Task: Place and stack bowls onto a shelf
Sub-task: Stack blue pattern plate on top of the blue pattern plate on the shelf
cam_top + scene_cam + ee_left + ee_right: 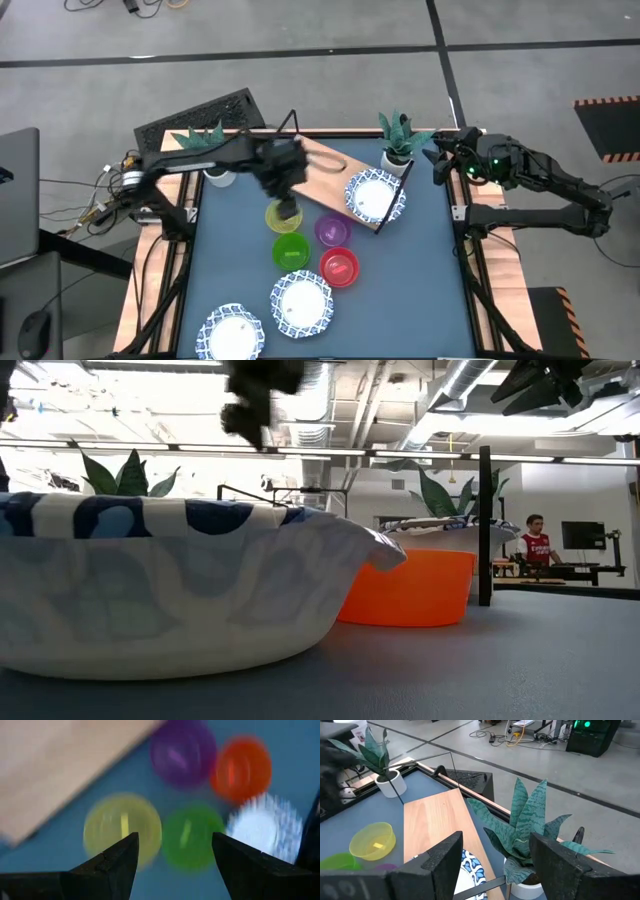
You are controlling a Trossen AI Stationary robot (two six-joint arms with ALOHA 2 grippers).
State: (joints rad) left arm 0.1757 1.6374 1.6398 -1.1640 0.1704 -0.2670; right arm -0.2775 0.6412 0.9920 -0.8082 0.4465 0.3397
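My left gripper (286,204) hangs open above the yellow bowl (282,216) and touches nothing. In the left wrist view (173,840) its fingers frame the yellow bowl (122,829) and the green bowl (192,836). The green bowl (291,250), the purple bowl (332,230) and the red bowl (340,267) sit upright on the blue table. One white dish with a blue rim (375,195) lies on the wooden shelf (325,160). Two more dishes (301,303) (232,335) rest near the front edge. My right gripper (440,160) waits open at the far right.
Two potted plants stand at the back, one on the left (213,150) and one on the right (398,140), next to the shelf. The shelf's black wire frame (400,190) rises at its right end. A person (537,540) sits far off in the room.
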